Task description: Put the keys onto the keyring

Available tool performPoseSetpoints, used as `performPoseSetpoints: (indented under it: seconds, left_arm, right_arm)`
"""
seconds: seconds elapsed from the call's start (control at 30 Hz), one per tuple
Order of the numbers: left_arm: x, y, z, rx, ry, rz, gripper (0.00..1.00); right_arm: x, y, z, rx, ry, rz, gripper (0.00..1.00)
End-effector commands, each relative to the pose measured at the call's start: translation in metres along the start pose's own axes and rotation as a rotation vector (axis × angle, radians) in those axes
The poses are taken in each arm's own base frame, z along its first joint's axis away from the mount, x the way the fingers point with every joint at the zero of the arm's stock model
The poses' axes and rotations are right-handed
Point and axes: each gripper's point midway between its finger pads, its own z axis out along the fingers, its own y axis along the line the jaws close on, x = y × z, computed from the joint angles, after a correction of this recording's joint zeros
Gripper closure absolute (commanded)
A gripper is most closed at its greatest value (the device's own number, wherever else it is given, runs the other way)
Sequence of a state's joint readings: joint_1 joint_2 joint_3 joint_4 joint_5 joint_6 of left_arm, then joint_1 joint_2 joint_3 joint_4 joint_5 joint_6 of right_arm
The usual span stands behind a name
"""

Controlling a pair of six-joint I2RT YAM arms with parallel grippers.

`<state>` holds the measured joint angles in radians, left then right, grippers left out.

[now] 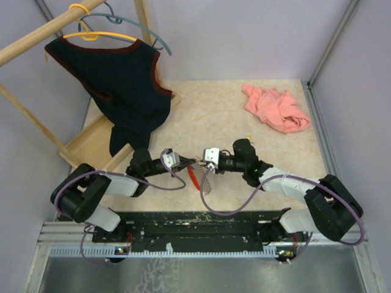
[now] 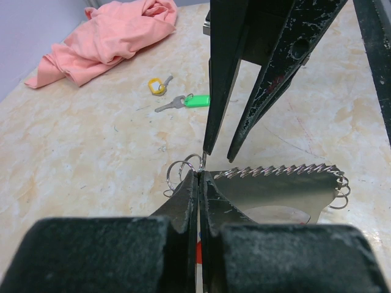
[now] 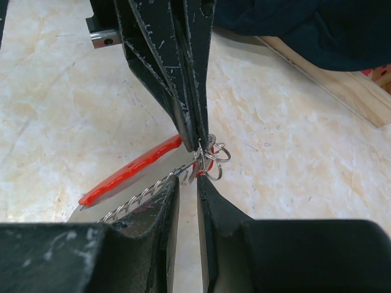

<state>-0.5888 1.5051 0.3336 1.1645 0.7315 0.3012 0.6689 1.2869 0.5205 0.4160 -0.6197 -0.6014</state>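
In the middle of the counter (image 1: 256, 140), the left hand (image 2: 199, 183) is clenched on the keyring (image 3: 131, 171) by its small rings; the right hand (image 3: 186, 186) faces it, fingers slightly parted, grasping nothing; two keys (image 2: 171, 104) lie well apart from them

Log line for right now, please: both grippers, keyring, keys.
left gripper: shut on keyring | right gripper: open, beside keyring | keys: loose on table by pink cloth

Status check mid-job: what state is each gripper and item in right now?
Keyring: held at its small rings, no keys attached.
Left gripper: shut on the keyring.
Right gripper: slightly open beside it.
Green-tagged key and yellow-tagged key: loose on the table.
Pink cloth: crumpled.
Vest: hanging on a hanger.
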Motion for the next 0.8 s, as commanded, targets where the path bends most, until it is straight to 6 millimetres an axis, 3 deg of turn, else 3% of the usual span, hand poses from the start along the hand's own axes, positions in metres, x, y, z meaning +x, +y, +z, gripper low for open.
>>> performPoseSetpoints:
  seconds: [0.0,0.2,0.37,0.47,0.77]
  left_arm:
    - [-0.01,-0.005,0.0,0.027,-0.032,0.025,1.0]
    - [-0.011,-0.007,0.0,0.044,-0.037,0.021,1.0]
    - [-0.015,-0.01,0.0,0.06,-0.042,0.023,1.0]
    - [-0.014,-0.013,0.0,0.085,-0.035,0.023,1.0]
    - [-0.013,-0.018,0.002,0.134,-0.02,0.011,1.0]
  right_arm:
    - [-0.025,-0.017,0.001,0.006,-0.056,-0.073,0.81]
    - [-0.028,-0.019,0.006,-0.013,-0.093,-0.085,0.81]
    - [-0.012,-0.018,0.01,-0.051,-0.033,-0.082,0.82]
    - [-0.004,-0.029,0.008,0.006,-0.017,-0.113,0.82]
    - [-0.009,-0.041,0.008,0.042,-0.042,-0.15,0.82]
